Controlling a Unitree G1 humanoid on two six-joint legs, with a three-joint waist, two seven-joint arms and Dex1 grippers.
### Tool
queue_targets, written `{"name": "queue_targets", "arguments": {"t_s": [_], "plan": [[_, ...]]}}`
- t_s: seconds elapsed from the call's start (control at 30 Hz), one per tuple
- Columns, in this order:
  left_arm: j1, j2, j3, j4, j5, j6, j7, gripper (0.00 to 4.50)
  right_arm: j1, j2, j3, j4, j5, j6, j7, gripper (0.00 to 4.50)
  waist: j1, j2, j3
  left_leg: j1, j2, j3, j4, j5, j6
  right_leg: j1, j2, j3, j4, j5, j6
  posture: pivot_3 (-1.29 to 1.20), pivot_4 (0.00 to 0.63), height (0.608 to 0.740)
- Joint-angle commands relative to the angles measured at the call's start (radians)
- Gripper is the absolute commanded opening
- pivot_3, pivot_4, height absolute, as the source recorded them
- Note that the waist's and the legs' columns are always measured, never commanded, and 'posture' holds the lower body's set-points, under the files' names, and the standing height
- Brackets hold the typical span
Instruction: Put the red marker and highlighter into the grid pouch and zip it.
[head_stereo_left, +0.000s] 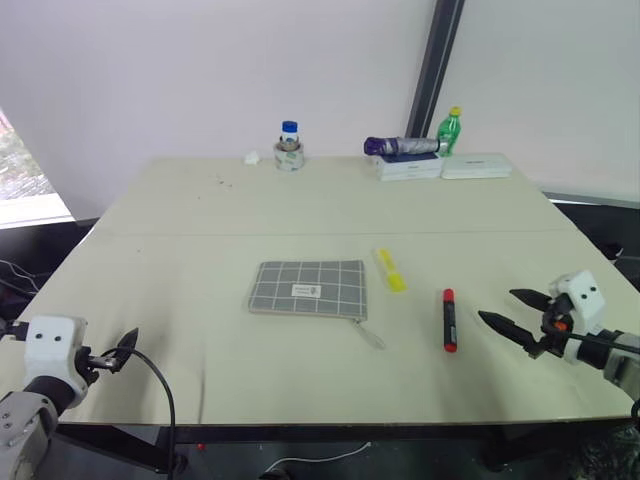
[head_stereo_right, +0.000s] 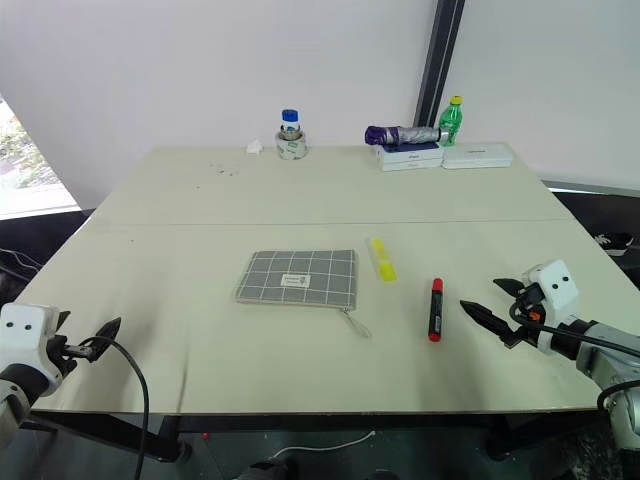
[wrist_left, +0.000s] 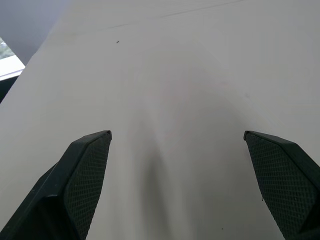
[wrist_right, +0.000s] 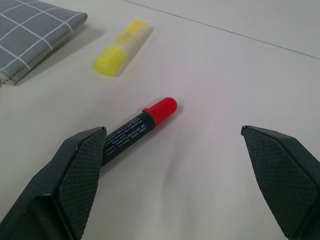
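Start of task, nothing picked. Right gripper (head_stereo_left: 513, 311) spread wide, empty, just right of red marker (head_stereo_left: 449, 320). Left gripper (wrist_left: 177, 185) wide, empty, near-left. Highlighter (head_stereo_left: 390, 270) between marker and closed grid pouch (head_stereo_left: 308, 287). Next, probably: unzip pouch first.

A blue-capped jar (head_stereo_left: 289, 147), folded umbrella (head_stereo_left: 403, 146), green bottle (head_stereo_left: 450, 130) and white boxes (head_stereo_left: 476, 166) line the table's (head_stereo_left: 200, 250) far edge.

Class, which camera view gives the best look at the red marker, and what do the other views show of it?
The right wrist view: the red marker lies close and large, its red cap and printed black barrel readable. Both eye views show it whole but small, lying on the table right of the highlighter. The left wrist view looks at bare tabletop.
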Motion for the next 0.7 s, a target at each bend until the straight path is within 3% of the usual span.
{"name": "queue_targets", "arguments": {"t_s": [0.03, 0.37, 0.7], "plan": [[-0.009, 0.016, 0.031, -0.020, -0.018, 0.005, -0.005, 4.48, -0.003, -0.013, -0.024, -0.026, 0.005, -0.017, -0.004, 4.50, 0.000, 0.000, 0.000, 0.000, 0.000, 0.000, 0.000, 0.000, 0.000, 0.000, 0.000, 0.000, 0.000, 0.000, 0.000, 0.00, 0.150, 0.740], [-0.027, 0.011, -0.005, -0.037, -0.004, 0.019, 0.023, 4.48, -0.031, 0.000, -0.015, -0.048, 0.035, 0.038, -0.037, 4.50, -0.001, 0.000, 0.000, 0.000, 0.000, 0.000, 0.000, 0.000, 0.000, 0.000, 0.000, 0.000, 0.000, 0.000, 0.000, 0.00, 0.150, 0.740], [-0.091, 0.021, -0.190, -0.093, 0.059, -0.021, -0.005, 4.48, -0.164, 0.055, 0.099, -0.155, 0.063, 0.091, -0.092, 4.50, 0.002, 0.000, 0.000, -0.001, -0.001, 0.000, 0.000, 0.000, 0.000, 0.000, 0.001, 0.000, 0.000, 0.000, 0.000, 0.00, 0.150, 0.740]]}}
